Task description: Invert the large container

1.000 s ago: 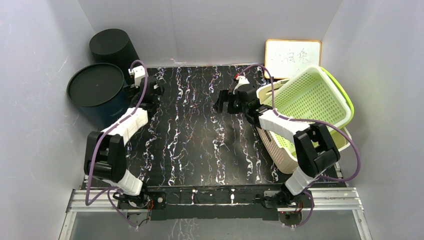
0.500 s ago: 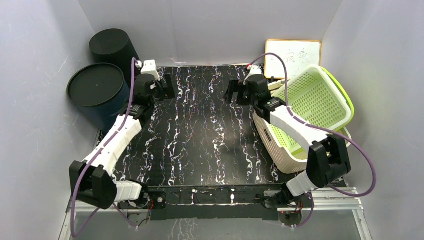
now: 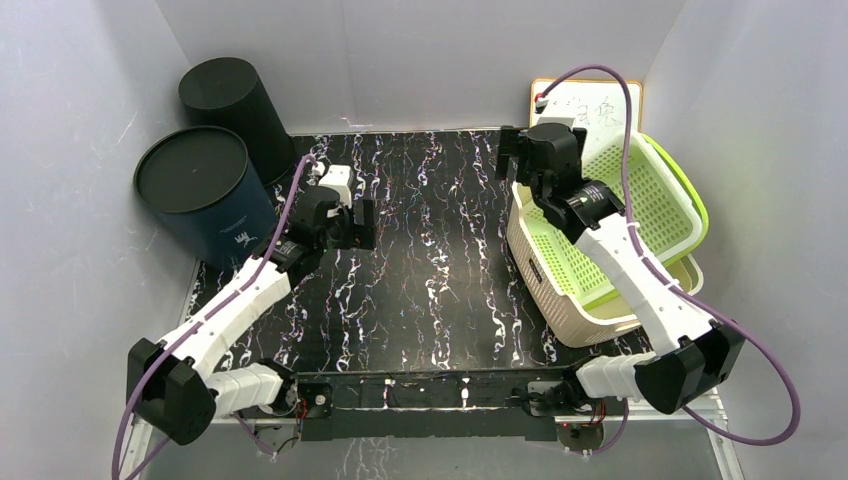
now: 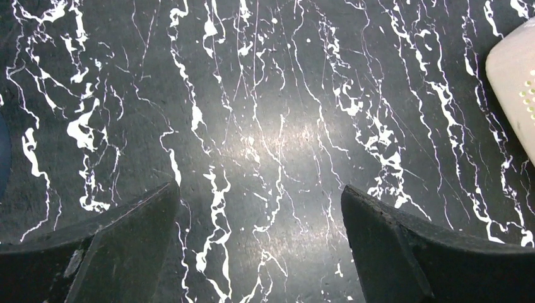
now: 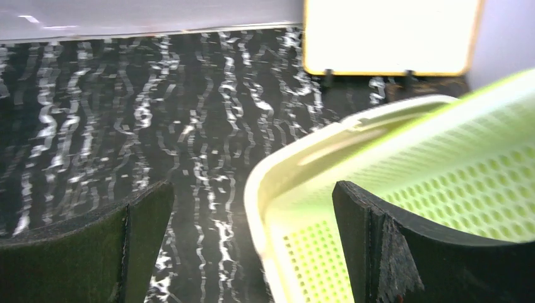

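The large container is a cream perforated basket standing upright at the table's right, with a green basket lying tilted inside it. My right gripper hovers open over the cream basket's back-left corner. In the right wrist view the cream rim and the green mesh lie below the spread fingers of that gripper. My left gripper is open above the table left of centre, pointing right. The left wrist view shows this gripper over bare marble, with a corner of the cream basket at the right edge.
A wide dark blue cylinder and a smaller black cylinder stand at the back left, on the black marble table. A whiteboard leans on the back wall behind the baskets. Grey walls close in both sides.
Both arms have unfolded. The left gripper swung from beside the blue cylinder toward the table's centre. The right gripper moved back and right, from mid-table to over the cream basket's corner.
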